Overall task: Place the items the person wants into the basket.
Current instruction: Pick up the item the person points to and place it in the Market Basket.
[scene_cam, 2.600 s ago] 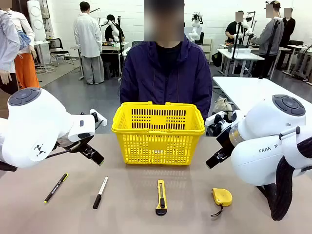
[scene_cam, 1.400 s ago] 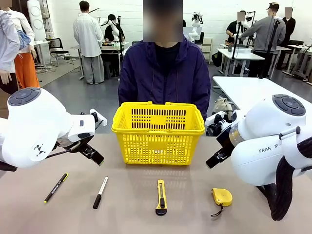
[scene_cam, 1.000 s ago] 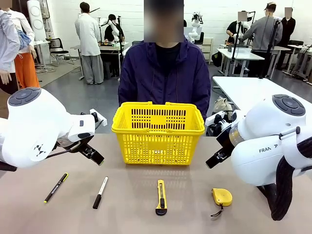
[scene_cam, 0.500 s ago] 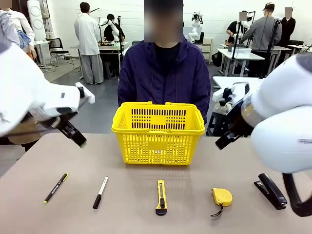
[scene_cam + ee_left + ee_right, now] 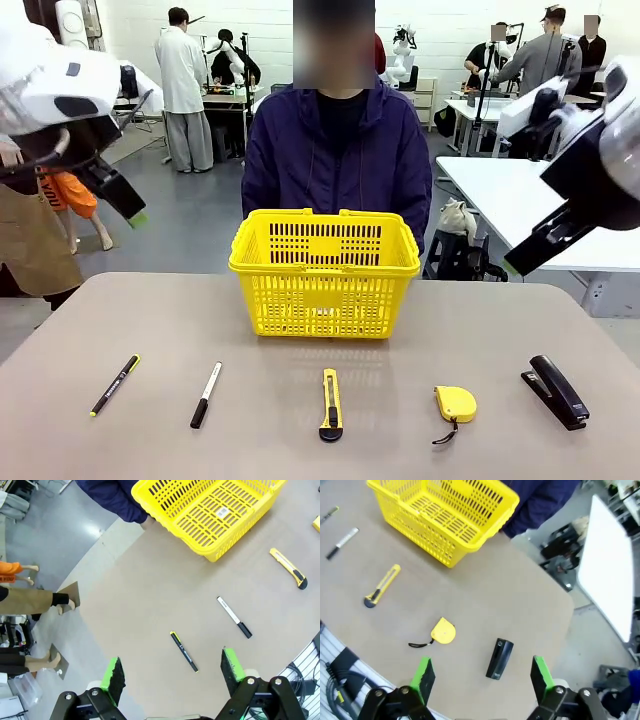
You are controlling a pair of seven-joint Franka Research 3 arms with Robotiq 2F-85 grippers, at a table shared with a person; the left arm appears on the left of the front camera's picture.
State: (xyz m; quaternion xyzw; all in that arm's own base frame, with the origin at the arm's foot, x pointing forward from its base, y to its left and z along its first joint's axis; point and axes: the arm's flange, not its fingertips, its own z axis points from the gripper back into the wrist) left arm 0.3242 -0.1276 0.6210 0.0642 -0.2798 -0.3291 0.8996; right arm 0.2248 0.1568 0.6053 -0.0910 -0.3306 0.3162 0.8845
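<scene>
1. Left gripper (image 5: 172,669) and right gripper (image 5: 481,674) hang high over the table (image 5: 270,440), fingers spread wide, nothing held.
2. Basket (image 5: 325,270) sits at the table's far middle, in front of the person (image 5: 340,160). Along the near edge: pen (image 5: 115,384) at the basket's 8 o'clock, marker (image 5: 206,394) at 7, tape measure (image 5: 455,403) at 5.
3. Pen and marker look light, stiff and slim, and likely to roll. Pinch across the barrel at mid-length.
4. Tape measure has a hard, smooth shell (probably the heaviest of the three). Clamp across the body, not the floppy wrist loop (image 5: 445,432).
</scene>
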